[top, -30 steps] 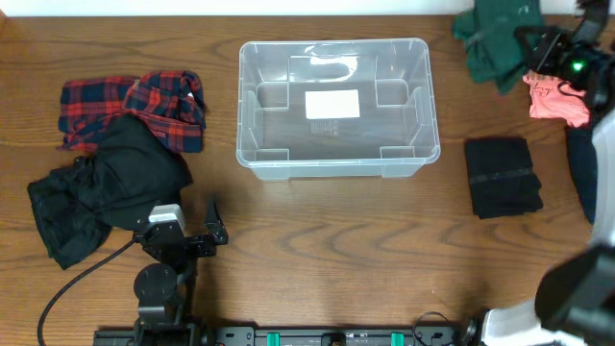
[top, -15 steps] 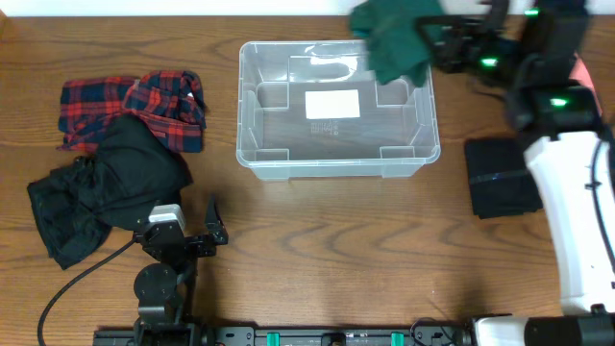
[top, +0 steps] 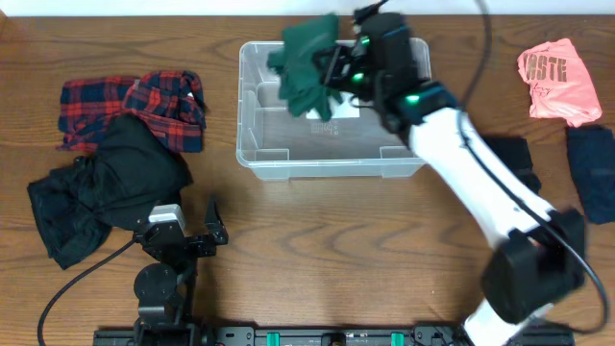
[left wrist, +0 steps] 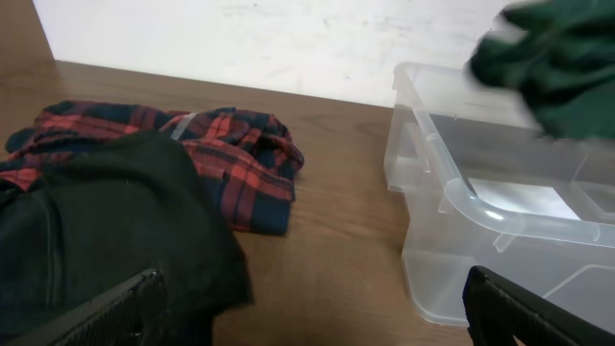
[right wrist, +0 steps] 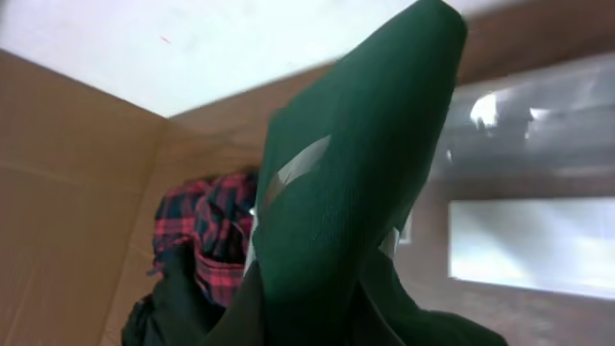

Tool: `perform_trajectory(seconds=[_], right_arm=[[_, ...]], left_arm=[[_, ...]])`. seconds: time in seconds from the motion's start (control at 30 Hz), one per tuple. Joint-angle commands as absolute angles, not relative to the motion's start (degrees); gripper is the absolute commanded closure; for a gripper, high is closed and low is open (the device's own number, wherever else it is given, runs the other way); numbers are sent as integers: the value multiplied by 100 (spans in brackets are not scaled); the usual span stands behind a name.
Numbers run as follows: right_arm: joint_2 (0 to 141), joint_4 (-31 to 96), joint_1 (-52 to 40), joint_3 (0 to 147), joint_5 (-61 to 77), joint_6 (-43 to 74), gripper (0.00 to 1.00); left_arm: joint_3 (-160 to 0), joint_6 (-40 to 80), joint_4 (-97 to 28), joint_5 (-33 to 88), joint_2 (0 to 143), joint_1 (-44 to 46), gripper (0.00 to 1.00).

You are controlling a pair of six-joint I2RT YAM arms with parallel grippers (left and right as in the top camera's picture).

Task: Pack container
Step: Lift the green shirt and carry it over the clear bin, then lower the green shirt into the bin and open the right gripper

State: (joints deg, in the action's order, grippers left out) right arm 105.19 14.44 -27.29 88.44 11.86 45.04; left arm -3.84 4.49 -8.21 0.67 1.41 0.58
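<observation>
Cloth (top: 306, 67), crumpled green, pinched by right jaws over clear container (top: 258, 144); left jaws spread.

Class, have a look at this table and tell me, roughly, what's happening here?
The right claw holds a green garment above the clear bin, which looks empty otherwise. The left claw sits open near the table's front edge, holding nothing. A plaid shirt and a black garment lie left of the bin; a pink shirt and dark clothes lie to its right, not yet packed.
</observation>
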Motion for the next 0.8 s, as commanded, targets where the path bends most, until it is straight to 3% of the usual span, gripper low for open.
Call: perform_trajectory(seconds=[0.0, 0.67, 0.7, 0.73, 0.77], right_arm=[[10842, 1188, -2882, 8914, 899, 5277, 99], [12167, 62, -3179, 8914, 725, 5968, 99], [12175, 60, -3188, 8914, 725, 5953, 82], [12182, 64, -3197, 8914, 725, 5951, 57], [12184, 62, -3194, 8914, 729, 5892, 41]], left_arm=[[-290, 475, -1013, -1, 137, 34, 2], [-290, 475, -1011, -1, 137, 34, 2], [-290, 475, -1013, -1, 137, 34, 2], [-290, 475, -1013, -1, 137, 34, 2], [-290, 475, -1011, -1, 137, 34, 2]])
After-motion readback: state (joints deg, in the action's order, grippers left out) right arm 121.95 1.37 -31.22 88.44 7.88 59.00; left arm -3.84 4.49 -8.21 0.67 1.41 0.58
